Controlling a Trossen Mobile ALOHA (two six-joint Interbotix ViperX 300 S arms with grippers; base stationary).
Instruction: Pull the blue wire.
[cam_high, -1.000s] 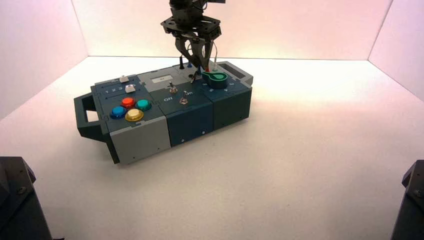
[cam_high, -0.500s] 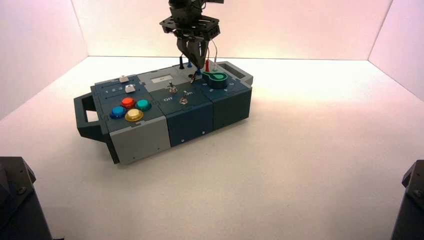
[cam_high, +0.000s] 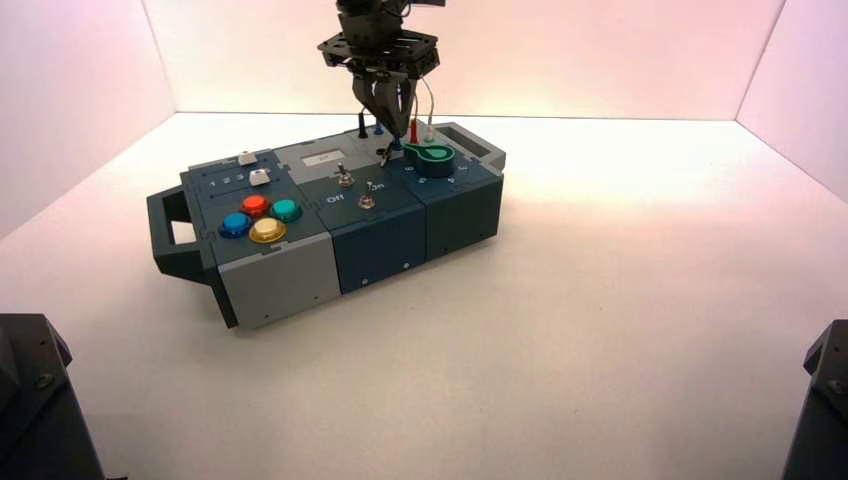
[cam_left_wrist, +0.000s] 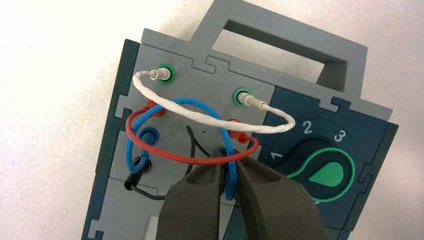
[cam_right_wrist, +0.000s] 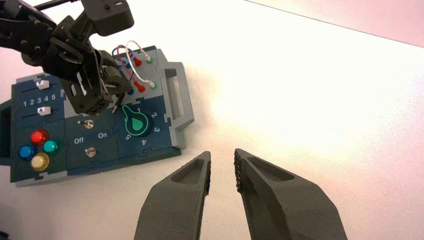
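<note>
The blue wire (cam_left_wrist: 229, 175) arches over the grey panel at the box's (cam_high: 280, 270) far end. One blue plug (cam_left_wrist: 148, 135) sits in its socket. The other end runs between my left gripper's fingers. My left gripper (cam_left_wrist: 229, 161) is shut on that blue end, just under the red wire (cam_left_wrist: 192, 160) that crosses it. In the high view the left gripper (cam_high: 385, 120) hangs over the box's far edge, beside the green knob (cam_high: 432, 155). My right gripper (cam_right_wrist: 222, 157) is open and empty, held high above the table to the box's right.
A white wire (cam_left_wrist: 210, 117) and a black wire (cam_left_wrist: 145, 167) share the panel with the red and blue ones. The grey handle (cam_left_wrist: 280, 35) juts out beyond it. Toggle switches (cam_high: 343, 179), coloured buttons (cam_high: 262, 218) and sliders (cam_high: 250, 165) lie nearer me.
My left gripper's fingers have closed together and the gripper has stayed at about the same height over the wire panel. The right arm and the box have not moved.
</note>
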